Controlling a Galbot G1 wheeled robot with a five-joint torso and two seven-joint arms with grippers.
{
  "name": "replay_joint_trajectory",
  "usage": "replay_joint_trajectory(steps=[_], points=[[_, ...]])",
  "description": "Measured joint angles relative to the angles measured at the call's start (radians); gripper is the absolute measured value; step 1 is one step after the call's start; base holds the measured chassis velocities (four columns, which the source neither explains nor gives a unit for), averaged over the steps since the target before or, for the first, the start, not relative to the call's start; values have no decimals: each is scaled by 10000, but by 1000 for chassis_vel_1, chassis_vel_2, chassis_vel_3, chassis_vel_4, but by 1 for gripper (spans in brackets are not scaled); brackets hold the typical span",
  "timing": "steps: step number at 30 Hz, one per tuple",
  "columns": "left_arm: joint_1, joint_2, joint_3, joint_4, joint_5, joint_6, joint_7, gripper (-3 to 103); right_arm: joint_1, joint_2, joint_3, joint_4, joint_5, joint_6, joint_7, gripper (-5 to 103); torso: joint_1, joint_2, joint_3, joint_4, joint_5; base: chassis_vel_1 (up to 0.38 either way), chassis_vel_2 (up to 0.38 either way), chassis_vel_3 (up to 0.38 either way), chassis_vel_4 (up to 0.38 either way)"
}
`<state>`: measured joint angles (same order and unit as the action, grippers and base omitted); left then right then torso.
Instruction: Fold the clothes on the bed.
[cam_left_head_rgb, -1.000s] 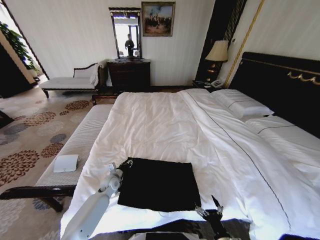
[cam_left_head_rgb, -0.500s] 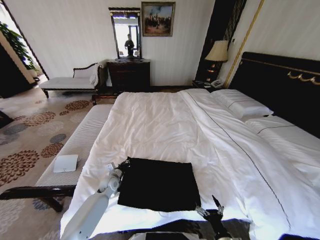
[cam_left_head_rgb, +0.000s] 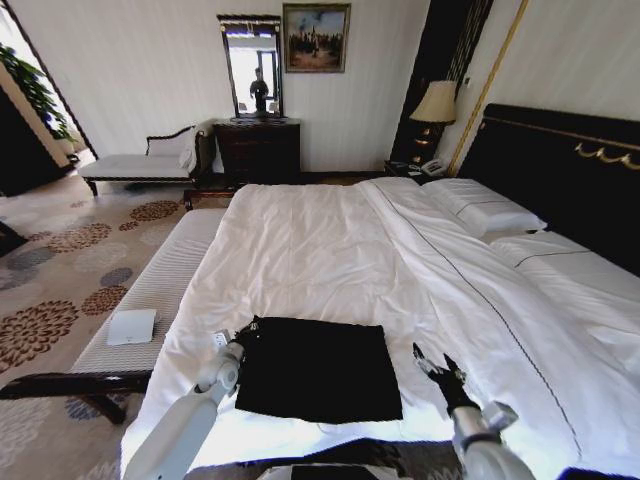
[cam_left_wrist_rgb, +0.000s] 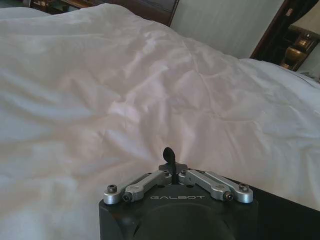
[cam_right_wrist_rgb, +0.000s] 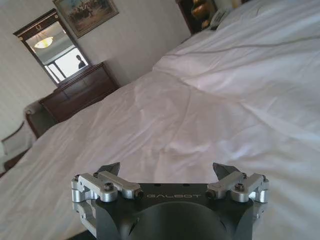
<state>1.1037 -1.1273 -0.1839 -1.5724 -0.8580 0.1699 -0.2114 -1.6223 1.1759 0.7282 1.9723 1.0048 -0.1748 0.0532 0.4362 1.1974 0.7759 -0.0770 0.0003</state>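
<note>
The clothes (cam_left_head_rgb: 318, 368) are spread flat at the bed's (cam_left_head_rgb: 330, 250) near edge. Left gripper (cam_left_head_rgb: 247, 330) is pinched narrow at the far-left corner; right gripper (cam_left_head_rgb: 434, 361), jaws wide, is held just right (probably approaching). Corners should be lifted evenly, w/o dragging.

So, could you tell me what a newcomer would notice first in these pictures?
Probably the black T-shirt, lying flat as a dark rectangle near the foot of the big white bed. The left gripper, fingers shut, sits at its far left corner, and the right gripper hovers open just off its right edge.
</note>
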Motion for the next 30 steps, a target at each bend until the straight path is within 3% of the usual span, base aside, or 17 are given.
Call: replay_joint_trajectory(steps=[3, 6, 16, 27, 30], points=[[-13, 13, 17, 3, 143, -73, -64, 1, 1346, -564, -514, -841, 1273, -657, 0, 100, 0, 0, 0, 2, -1, 0, 0, 0, 0], [-69, 77, 97, 114, 330, -189, -178, 1, 2115, -656, -921, -1427, 1765, -960, 0, 100, 0, -1, 1, 3, -2, 0, 0, 0, 0], [-354, 221, 506, 250, 130, -196, -241, 1, 2769, -432, -1749, -3236, 1118, -1078, -499, 100, -1, 1, 0, 0, 0, 0, 0, 0, 0], [-144, 199, 444, 141, 141, -182, -286, 1, 3320, -196, -2052, -4237, 1304, -1191, -940, 100, -2, 2, -1, -1, -4, 0, 0, 0, 0], [-83, 175, 389, 140, 151, -179, -283, 1, 3735, -104, -2169, -4520, 1383, -1259, -1009, 90, -1, 2, -1, 0, -3, 0, 0, 0, 0]])
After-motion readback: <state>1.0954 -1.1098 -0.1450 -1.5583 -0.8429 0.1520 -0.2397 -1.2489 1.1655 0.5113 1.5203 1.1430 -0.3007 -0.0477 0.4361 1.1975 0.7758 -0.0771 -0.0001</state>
